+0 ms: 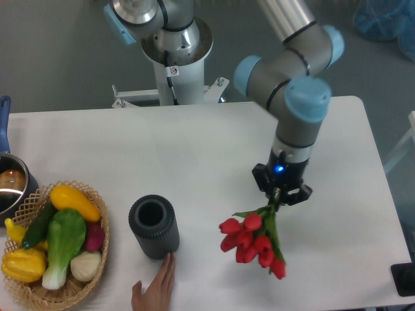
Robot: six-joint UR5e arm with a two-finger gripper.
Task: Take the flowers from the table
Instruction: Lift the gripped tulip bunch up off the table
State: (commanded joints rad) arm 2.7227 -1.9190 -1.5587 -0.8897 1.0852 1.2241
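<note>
White table [194,149] carries a wicker basket [97,259] of produce at left and a dark ribbed cylinder [154,228] touched by a hand [155,289], while the arm reaches straight down at right, gripper [280,197] clenched on the flowers [254,242] by their stems.

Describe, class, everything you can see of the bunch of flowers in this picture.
The flowers are a bunch of red tulips with green stems and leaves. The blooms point down and towards the camera; the stems run up into the gripper, which is shut on them. They are right of the dark ribbed vase, apart from it, over the white table. Whether the blooms touch the table cannot be told.
</note>
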